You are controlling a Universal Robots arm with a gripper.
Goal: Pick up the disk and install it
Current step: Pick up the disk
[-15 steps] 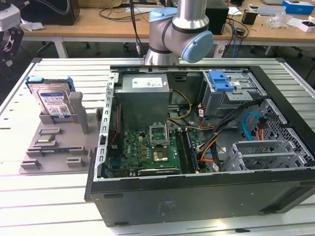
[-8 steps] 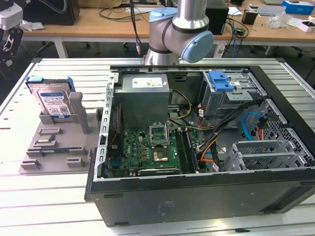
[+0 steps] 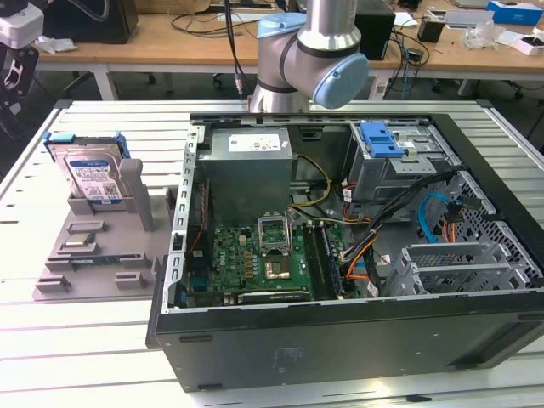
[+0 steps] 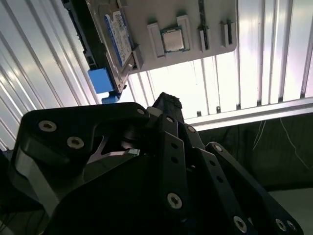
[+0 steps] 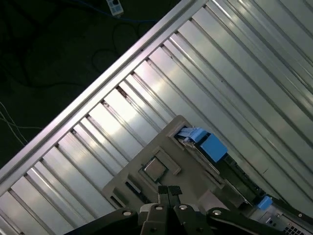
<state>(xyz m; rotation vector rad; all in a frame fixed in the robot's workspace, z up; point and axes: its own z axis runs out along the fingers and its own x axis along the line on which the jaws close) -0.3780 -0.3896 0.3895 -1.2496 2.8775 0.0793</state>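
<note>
The disk, a silver drive with a white-and-blue label in a blue carrier rail, stands on edge in a grey holder on the exterior view's left, outside the computer case. In the second wrist view the disk slants in the same holder. The first wrist view shows the disk's blue rail at the holder's edge. My gripper hangs well above the holder, apart from the disk, with its fingertips together and nothing between them. Its black linkage fills the near part of the second wrist view, ending at the gripper.
An open computer case lies on the slatted aluminium table, with a grey power supply, a motherboard and a blue-handled drive cage inside. A processor chip sits in the holder. The arm's base stands behind the case.
</note>
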